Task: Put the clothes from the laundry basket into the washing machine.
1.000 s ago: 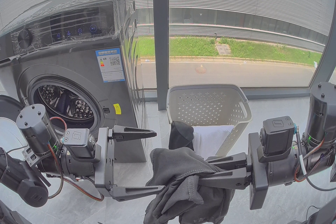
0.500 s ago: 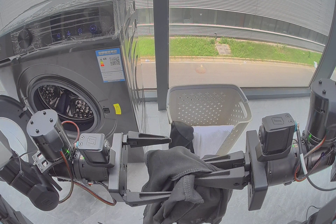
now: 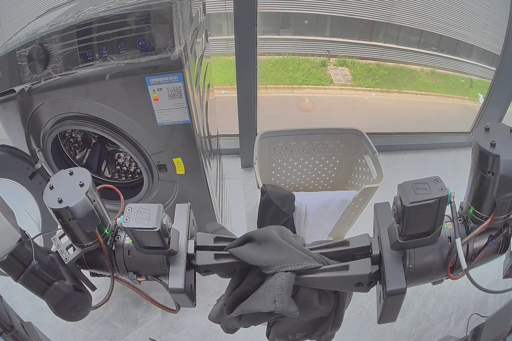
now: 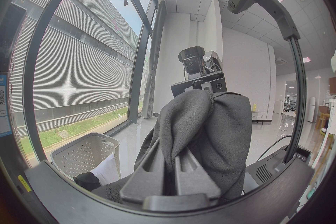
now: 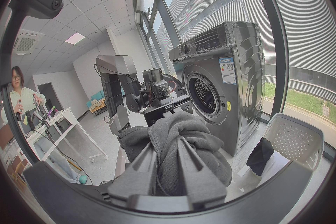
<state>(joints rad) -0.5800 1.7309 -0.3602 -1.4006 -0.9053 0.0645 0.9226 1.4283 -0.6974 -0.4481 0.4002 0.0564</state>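
Over the last second our left gripper (image 3: 234, 253) has slid in toward the right one, and its fingers, spread wide before, are now clenched on the dark grey garment (image 3: 266, 299). Our right gripper (image 3: 306, 263) has hardly moved and keeps its fingers pinched on the same garment from the other side. The two grippers now face each other tip to tip. The cloth is bunched over both pairs of fingers, and the rest hangs in loose folds below them, held up off the floor (image 3: 426, 166).

The garment is out of the laundry basket (image 3: 320, 132), which stands behind the grippers against the window (image 3: 373, 38), just to the right of the washing machine (image 3: 122, 91). In the basket we see a white cloth (image 3: 320, 214) lying over the near wall, and a black garment (image 3: 276, 206) draped over the near left corner of the rim.

The washing machine's round door (image 3: 10, 166) is swung open to the left, and the drum (image 3: 98, 155) behind it shows its perforated metal wall. We cannot tell whether any clothing already lies inside. The held garment is in front of the machine and to the right of the drum opening, well apart from it.
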